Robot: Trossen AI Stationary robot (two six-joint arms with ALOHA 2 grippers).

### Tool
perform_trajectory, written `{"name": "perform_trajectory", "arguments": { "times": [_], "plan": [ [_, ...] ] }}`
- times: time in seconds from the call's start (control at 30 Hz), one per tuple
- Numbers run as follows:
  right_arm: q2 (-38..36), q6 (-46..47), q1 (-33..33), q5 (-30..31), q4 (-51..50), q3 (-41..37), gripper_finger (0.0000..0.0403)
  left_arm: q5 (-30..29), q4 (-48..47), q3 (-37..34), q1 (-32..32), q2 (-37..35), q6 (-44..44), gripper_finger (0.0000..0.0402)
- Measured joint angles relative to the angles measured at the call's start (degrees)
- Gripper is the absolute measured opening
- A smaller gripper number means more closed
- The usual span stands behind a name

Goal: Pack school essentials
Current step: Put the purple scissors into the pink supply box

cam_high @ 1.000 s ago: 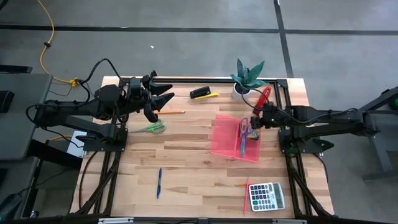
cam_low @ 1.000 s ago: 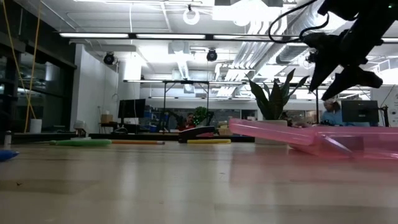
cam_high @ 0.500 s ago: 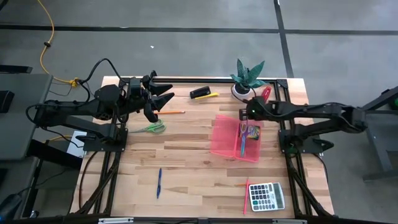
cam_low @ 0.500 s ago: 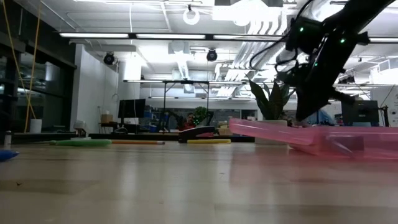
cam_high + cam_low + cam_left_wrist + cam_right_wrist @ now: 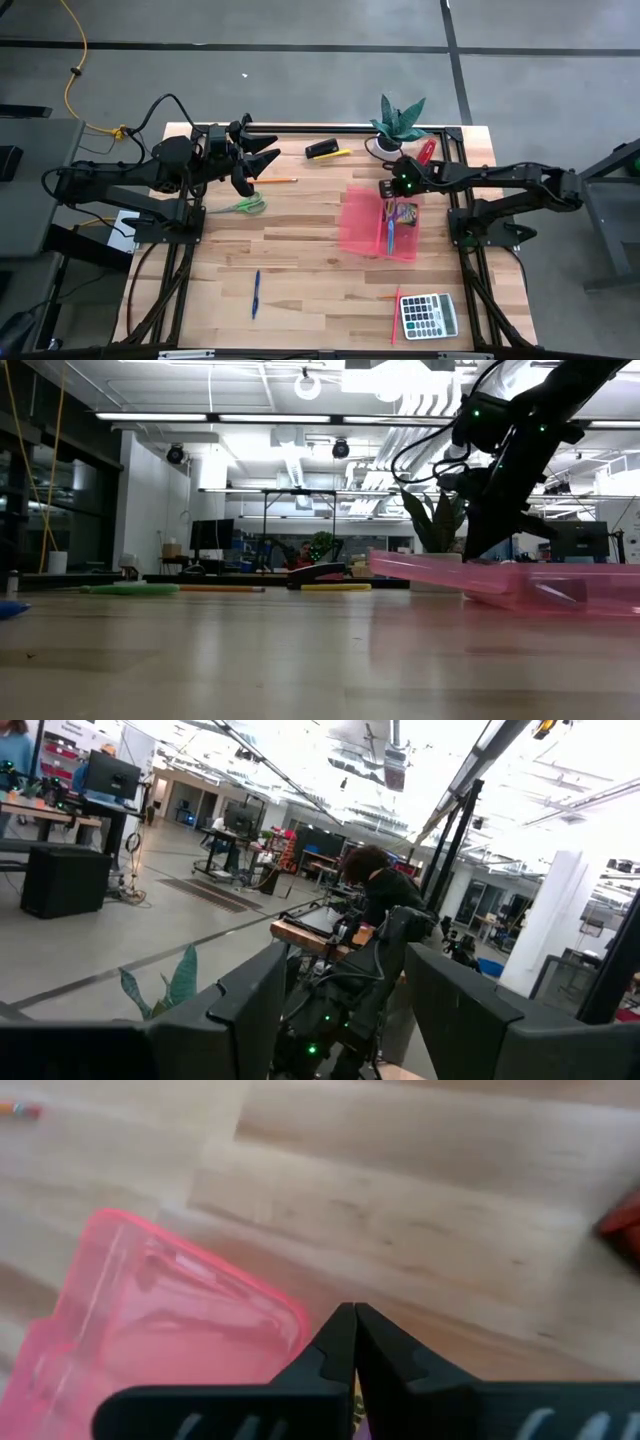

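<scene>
A translucent pink tray [image 5: 362, 228] lies right of the table's middle. In it are purple-handled scissors [image 5: 394, 207], a blue pen [image 5: 389, 234] and a small crayon box [image 5: 408, 215]. My right gripper [image 5: 386, 190] is shut and slants down at the middle of the tray's far rim. On the table lie green-handled scissors [image 5: 243, 206], an orange pencil [image 5: 279, 180], a yellow pencil [image 5: 338, 152], another blue pen [image 5: 256, 293] and a red pencil [image 5: 396, 303]. At the far left, my left gripper [image 5: 268, 158] hangs open in the air with nothing in it. My right gripper comes slanting down from the table's right side. Its shut fingertips [image 5: 352, 1320] stand just beyond the tray's far rim [image 5: 440, 568]. I cannot tell whether they touch the rim or the table. A bit of purple shows between the fingers.
A potted green plant [image 5: 400, 120] and a red object [image 5: 428, 152] stand at the far right, close behind my right gripper. A dark object [image 5: 320, 150] lies at the far edge. A calculator [image 5: 428, 315] lies at the near right. Bare wood spans the middle and near left.
My right gripper has moved toward the table's left edge and down, from above the tray's right side to the middle of its far rim. Its fingers have shut. The tray and what lies in it have stayed where they were.
</scene>
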Motion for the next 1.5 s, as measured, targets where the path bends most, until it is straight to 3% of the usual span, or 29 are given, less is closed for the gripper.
{"name": "perform_trajectory", "arguments": {
  "times": [0.23,0.63,0.73,0.87,1.13,1.5],
  "plan": [
    [0.0,-4.6,0.0,-4.7,-4.4,0.0,0.0,0.0,-0.1,0.0,0.0,0.0,0.2,0.0195],
    [-7.0,-7.6,0.4,-3.7,-13.0,3.8,0.0,0.0,-0.1,0.0,0.0,0.0,1.5,0.0195],
    [-8.3,-6.3,0.5,-2.2,-10.8,4.0,0.0,-0.3,-0.1,0.0,0.0,0.0,1.5,0.0195],
    [-6.3,-4.8,0.5,-3.1,-5.8,4.2,0.0,-0.4,-0.1,0.0,0.0,0.0,1.5,0.0195],
    [1.8,-6.4,0.9,-10.4,-6.0,4.1,0.0,-0.4,-0.2,0.0,0.0,0.0,1.4,0.0195],
    [-1.2,-8.5,3.7,-8.9,-19.2,4.1,0.0,-0.9,-0.3,0.0,0.0,0.0,0.1,0.0195]
  ]
}}
